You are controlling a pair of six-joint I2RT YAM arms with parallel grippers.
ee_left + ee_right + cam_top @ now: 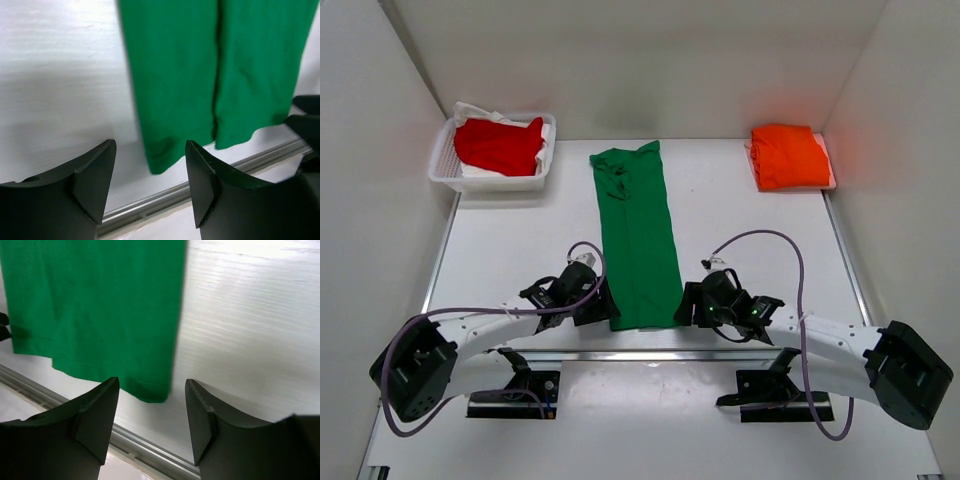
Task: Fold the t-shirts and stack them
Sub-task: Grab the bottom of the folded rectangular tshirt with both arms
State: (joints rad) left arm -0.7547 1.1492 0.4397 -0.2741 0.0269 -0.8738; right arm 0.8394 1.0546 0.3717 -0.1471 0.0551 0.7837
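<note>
Left gripper (150,180): jaws apart, nothing between them, just short of the near-left hem corner of the green t-shirt (638,240).
Right gripper (152,420): jaws apart, empty, just short of the near-right hem corner.
Green t-shirt: one; folded into a narrow strip at mid-table; long axis near to far, collar far, hem at the near edge beside the metal rail (650,353).
Table (750,220): bare surface either side of the strip; white walls on three sides.
Orange t-shirt (790,155): one; folded, far-right corner.
Red t-shirt (500,145): one; crumpled in the white basket (445,165), far-left corner.
</note>
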